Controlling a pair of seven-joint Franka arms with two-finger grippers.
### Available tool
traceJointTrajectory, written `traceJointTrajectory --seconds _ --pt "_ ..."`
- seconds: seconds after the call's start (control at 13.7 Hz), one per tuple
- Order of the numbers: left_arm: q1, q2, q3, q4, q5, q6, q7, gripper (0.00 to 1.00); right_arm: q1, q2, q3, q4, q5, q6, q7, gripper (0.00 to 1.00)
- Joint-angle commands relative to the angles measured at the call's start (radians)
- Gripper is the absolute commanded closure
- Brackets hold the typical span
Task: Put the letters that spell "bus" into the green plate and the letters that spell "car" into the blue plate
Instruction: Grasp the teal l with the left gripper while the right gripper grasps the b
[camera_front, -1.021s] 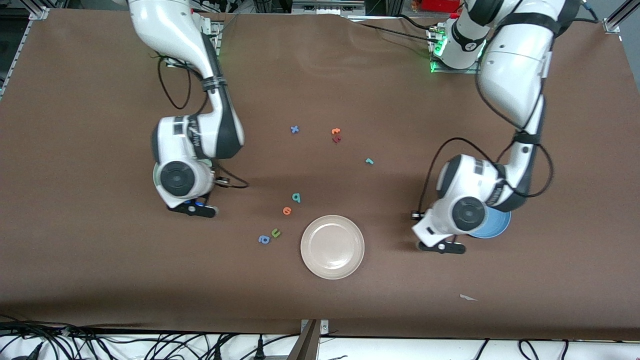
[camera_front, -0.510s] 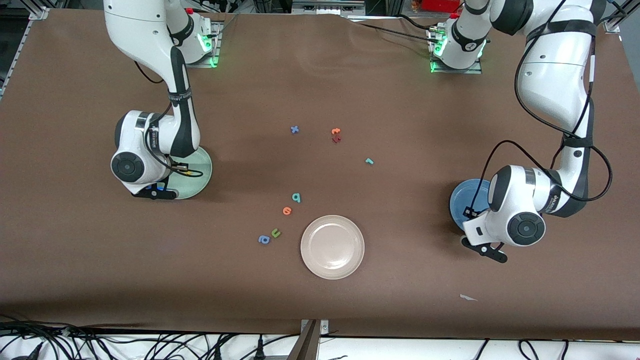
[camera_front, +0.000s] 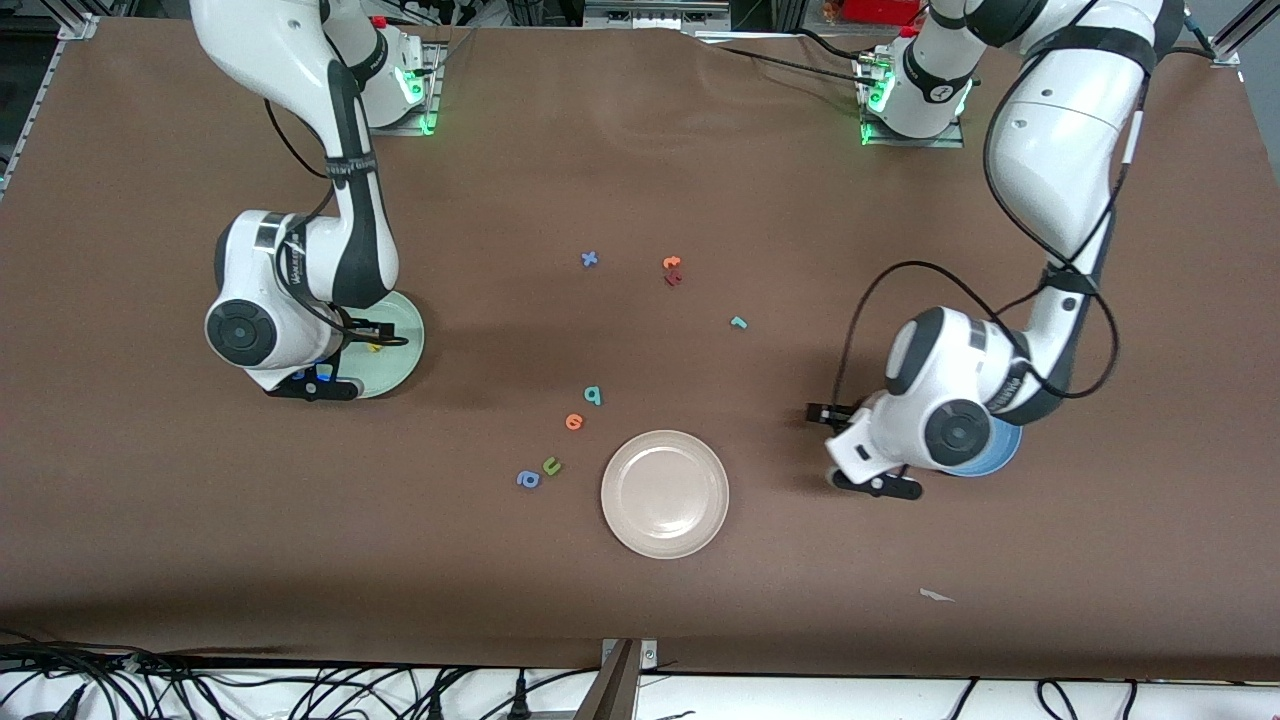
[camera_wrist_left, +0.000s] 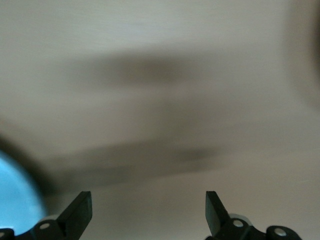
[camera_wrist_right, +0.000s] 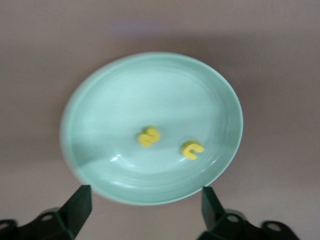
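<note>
Brown desk (camera_front: 150, 520) with scattered foam letters near its middle. Cream-white plate (camera_front: 665, 493) nearest the front camera, bare. Beside it, toward the right arm's end: green "u" (camera_front: 551, 465) and blue "a" (camera_front: 527, 479); a little farther from the camera, orange round letter (camera_front: 573, 421) and teal "b" (camera_front: 593, 396). Thin teal "r" (camera_front: 738, 322) alone, farther still, toward the left arm's end. Blue "x" (camera_front: 589, 259), orange letter (camera_front: 672, 263) and dark red letter (camera_front: 673, 279) farthest from the camera, the last two touching. Small pale scrap (camera_front: 936, 596) near the camera edge of the desk.

Green plate (camera_wrist_right: 100, 125) at the right arm's end, partly hidden in the front view by the right wrist; yellow "s" (camera_wrist_right: 149, 136) and yellow "u" (camera_wrist_right: 192, 149) lying in it, just apart. Blue plate (camera_front: 1000, 452) at the left arm's end, mostly covered by the left wrist; contents not visible.

Right gripper (camera_wrist_right: 142, 212) held over the green plate's rim, jaws apart, empty, arm bent down from its base. Left gripper (camera_wrist_left: 149, 215) held over bare desk beside the blue plate, jaws apart, nothing between them, forearm dropping steeply from a high elbow.
</note>
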Motion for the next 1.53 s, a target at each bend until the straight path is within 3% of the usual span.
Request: traceJointTrajectory --seconds 0.0,0.15,0.29,0.44,0.58,0.73,0.95,1.17,1.24,1.31,1.39,1.46 --pt "0.01 -0.189 -0.038 -0.307 -0.024 0.187 -0.148 0.0 0.035 0.004 0.01 0.097 0.117 -0.037 0.086 0.0" --pt "0.008 -0.277 -0.084 -0.491 -0.023 0.327 -0.279 0.0 0.075 0.039 0.015 0.15 0.2 0.001 0.227 0.01" --pt "-0.004 -0.294 -0.123 -0.572 -0.015 0.412 -0.402 0.0 0.142 0.12 0.033 0.219 0.219 0.044 0.461 0.01" --pt "-0.058 -0.285 -0.124 -0.622 0.03 0.482 -0.528 0.02 0.147 0.187 0.105 0.31 0.217 0.089 0.594 0.01" --pt "-0.09 -0.281 -0.124 -0.655 0.067 0.507 -0.64 0.07 0.149 0.243 0.15 0.354 0.204 0.162 0.565 0.01" --pt "-0.104 -0.278 -0.124 -0.661 0.078 0.518 -0.68 0.12 0.149 0.258 0.212 0.359 0.181 0.292 0.415 0.01" --pt "-0.127 -0.278 -0.124 -0.678 0.078 0.518 -0.728 0.3 0.15 0.294 0.246 0.359 0.136 0.403 0.292 0.0" --pt "-0.125 -0.274 -0.124 -0.686 0.078 0.518 -0.736 0.42 0.14 0.318 0.269 0.356 0.141 0.484 0.182 0.01" --pt "-0.124 -0.267 -0.124 -0.678 0.078 0.518 -0.737 0.43 0.141 0.326 0.271 0.355 0.136 0.523 0.16 0.07" --pt "-0.119 -0.267 -0.123 -0.675 0.078 0.518 -0.749 0.44 0.147 0.327 0.282 0.344 0.138 0.543 0.148 0.25" --pt "-0.119 -0.265 -0.123 -0.675 0.077 0.518 -0.769 0.44 0.146 0.327 0.292 0.338 0.139 0.543 0.137 0.35" --pt "-0.119 -0.262 -0.123 -0.672 0.077 0.518 -0.794 0.44 0.146 0.329 0.299 0.336 0.141 0.546 0.137 0.35"
